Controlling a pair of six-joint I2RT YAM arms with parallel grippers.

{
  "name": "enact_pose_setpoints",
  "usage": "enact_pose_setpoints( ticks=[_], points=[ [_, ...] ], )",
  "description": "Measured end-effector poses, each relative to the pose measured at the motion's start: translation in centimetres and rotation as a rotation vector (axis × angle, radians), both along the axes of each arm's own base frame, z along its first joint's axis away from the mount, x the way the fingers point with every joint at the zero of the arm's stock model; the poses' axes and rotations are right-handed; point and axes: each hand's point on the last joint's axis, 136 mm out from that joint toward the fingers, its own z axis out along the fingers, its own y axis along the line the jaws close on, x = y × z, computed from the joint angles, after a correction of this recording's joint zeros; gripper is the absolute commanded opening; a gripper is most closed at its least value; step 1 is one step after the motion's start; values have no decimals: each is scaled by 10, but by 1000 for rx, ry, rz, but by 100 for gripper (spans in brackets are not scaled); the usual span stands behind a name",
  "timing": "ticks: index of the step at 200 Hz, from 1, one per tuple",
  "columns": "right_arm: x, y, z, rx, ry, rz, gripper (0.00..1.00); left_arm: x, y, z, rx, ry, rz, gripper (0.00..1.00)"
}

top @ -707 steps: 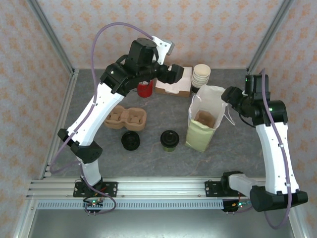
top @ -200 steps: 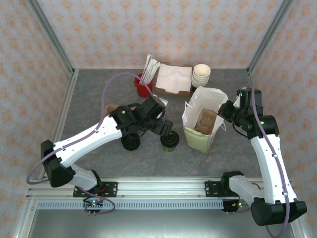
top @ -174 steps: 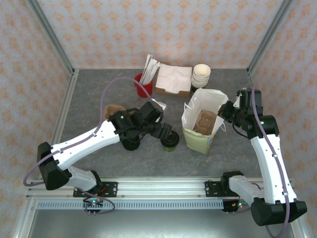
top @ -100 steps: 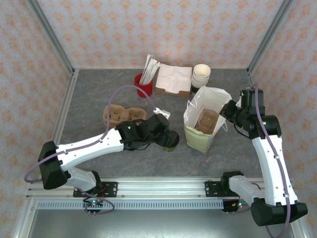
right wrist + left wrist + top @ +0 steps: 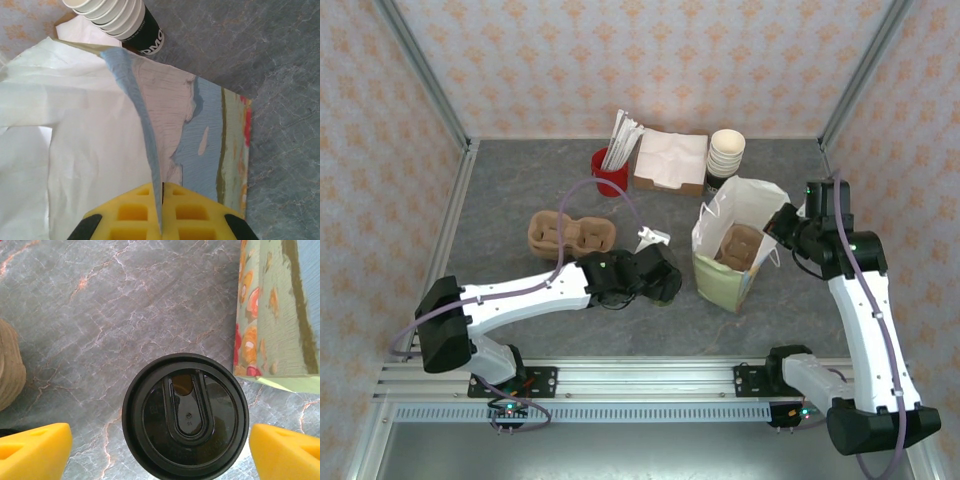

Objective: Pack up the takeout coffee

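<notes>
- Top external: takeout coffee [image 5: 667,292], low centre of frame, upright on the grey table [image 5: 500,200], mostly covered by the left gripper [image 5: 656,277]. Paper bag [image 5: 718,282] stands just to its right, mouth up, with brown cardboard inside. Right gripper [image 5: 780,224] sits at the bag's right rim. Cardboard cup carrier [image 5: 572,233] lies to the upper left, apart from the cup.
- Left wrist: black lid [image 5: 186,412] seen from straight above, lower centre. Yellow fingertips [image 5: 32,450] sit in the two lower corners, spread wide, one on each side and clear of the lid, so nothing is held. The bag's printed wall occupies the upper right, near the cup.
- Right wrist: right gripper [image 5: 161,210], bottom centre, pads pressed together on the bag's rim, pinching the paper. Stack of lidless cups [image 5: 107,12] at top.
- Handling, by judgement: whether the cup is filled cannot be told. The paper wall likely yields under a hard squeeze, and the smooth lid may slip or pop off. Best taken on the olive sides just below the lid rim, gently, and kept upright.
</notes>
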Motion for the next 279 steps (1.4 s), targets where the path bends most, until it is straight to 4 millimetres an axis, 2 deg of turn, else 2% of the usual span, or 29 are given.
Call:
enact_pose_setpoints(
  ticks=[59,90,212,279],
  points=[
    [6,-4,-2,-20,14,-17,0,1,-14,-26,56,40,10,95],
    [5,-5,-2,-25,10,-23,0,-4,-24,-35,77,50,-8,92],
    [1,-7,5,-30,-16,-29,0,-2,-20,-33,90,32,12,77],
    [2,-8,4,-32,-13,-30,0,-2,-20,-33,97,35,11,78]
  ],
)
